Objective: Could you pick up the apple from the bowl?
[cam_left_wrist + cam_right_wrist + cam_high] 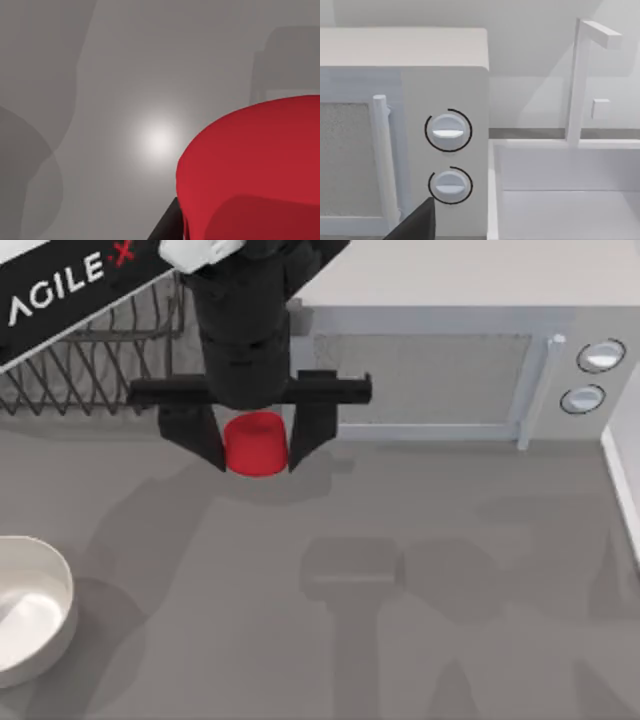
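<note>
The apple (256, 444) sits clamped between the left gripper's (256, 448) fingers, held in the air — well away from the bowl (40, 615). Behind the gripper stand a rack (100, 350) and a microwave (440, 375).

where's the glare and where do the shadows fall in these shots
Left wrist view: a bright glare spot on the table beside the apple. Top view: soft arm shadows across the table, and one under the left gripper holding the apple.
</note>
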Robot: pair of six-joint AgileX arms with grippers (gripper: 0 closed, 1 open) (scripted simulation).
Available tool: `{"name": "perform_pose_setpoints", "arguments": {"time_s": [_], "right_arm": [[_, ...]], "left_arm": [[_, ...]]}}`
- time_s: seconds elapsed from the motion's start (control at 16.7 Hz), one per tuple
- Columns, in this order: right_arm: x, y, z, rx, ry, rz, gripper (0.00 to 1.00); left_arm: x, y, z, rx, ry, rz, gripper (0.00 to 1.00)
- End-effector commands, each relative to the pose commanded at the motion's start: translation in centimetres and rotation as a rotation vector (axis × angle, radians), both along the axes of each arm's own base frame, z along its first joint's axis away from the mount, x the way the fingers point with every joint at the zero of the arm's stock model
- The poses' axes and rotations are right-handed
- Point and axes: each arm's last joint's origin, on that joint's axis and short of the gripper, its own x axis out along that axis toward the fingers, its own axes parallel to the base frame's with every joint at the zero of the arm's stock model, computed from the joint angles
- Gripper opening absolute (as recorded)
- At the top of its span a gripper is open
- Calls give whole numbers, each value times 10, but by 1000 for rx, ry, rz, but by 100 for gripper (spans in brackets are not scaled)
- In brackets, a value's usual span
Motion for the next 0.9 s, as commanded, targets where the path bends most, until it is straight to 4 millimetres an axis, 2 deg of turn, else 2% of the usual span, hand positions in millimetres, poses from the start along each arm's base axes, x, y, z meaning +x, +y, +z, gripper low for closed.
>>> {"name": "perform_pose_setpoints", "arguments": {"time_s": [0.12, 0.42, 0.54, 0.84, 0.9], "right_arm": [[0, 0, 0, 0, 0, 0, 100], [0, 0, 0, 0, 0, 0, 100], [0, 0, 0, 0, 0, 0, 100], [0, 0, 0, 0, 0, 0, 100], [0, 0, 0, 0, 0, 0, 100]], "left_arm": [[1, -1, -16, 2, 3, 0, 0], [3, -3, -81, -8, -13, 0, 0], [0, -2, -99, -4, -7, -1, 0], [-1, -1, -106, -2, -4, -1, 0], [-1, -1, -106, -2, -4, -1, 8]]}}
